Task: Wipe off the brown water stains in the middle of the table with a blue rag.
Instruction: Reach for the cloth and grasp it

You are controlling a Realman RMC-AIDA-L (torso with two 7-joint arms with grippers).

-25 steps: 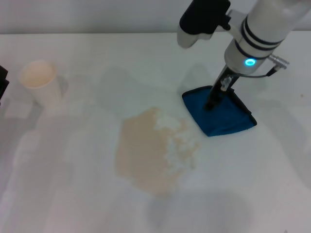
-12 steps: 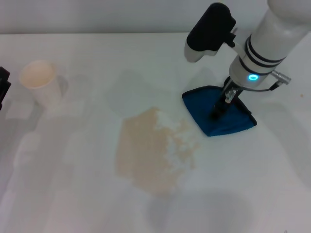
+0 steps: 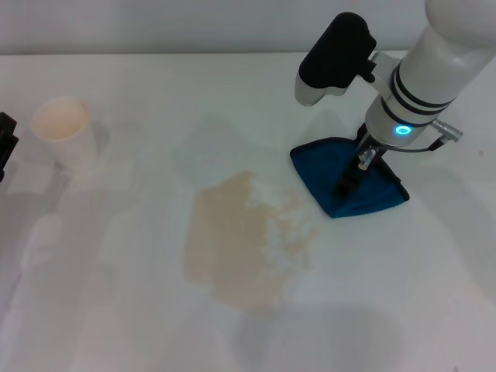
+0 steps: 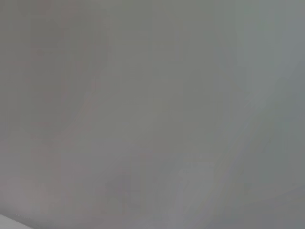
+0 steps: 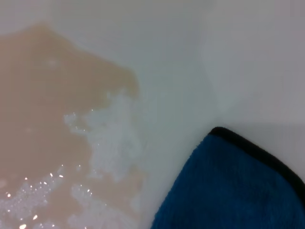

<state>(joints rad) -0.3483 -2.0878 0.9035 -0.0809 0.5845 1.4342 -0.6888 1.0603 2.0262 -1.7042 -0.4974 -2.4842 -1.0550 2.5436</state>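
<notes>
the right claw [image 3: 349, 180] presses down on the deep-blue square cloth rag [image 3: 349, 182], right of the pale tan blotchy stain [image 3: 246, 239] on the white desk [image 3: 139, 294]; i cannot tell its grip. the right wrist view shows the stain's wet speckles [image 5: 102, 143].

– what can't you make out from here?

– my left wrist camera gives only a featureless grey blur. my left gripper [image 3: 5, 143] is a black sliver cut off at the head view's left edge.

– and the right side?

– my right gripper [image 3: 348, 177] comes down onto the deep-blue square cloth rag with black edging [image 3: 349, 177]; its tips hide cloth and i can't read their spacing. in the right wrist view the rag [image 5: 228, 186] and the pale tan liquid stain [image 5: 52, 119] run past the frame.
</notes>
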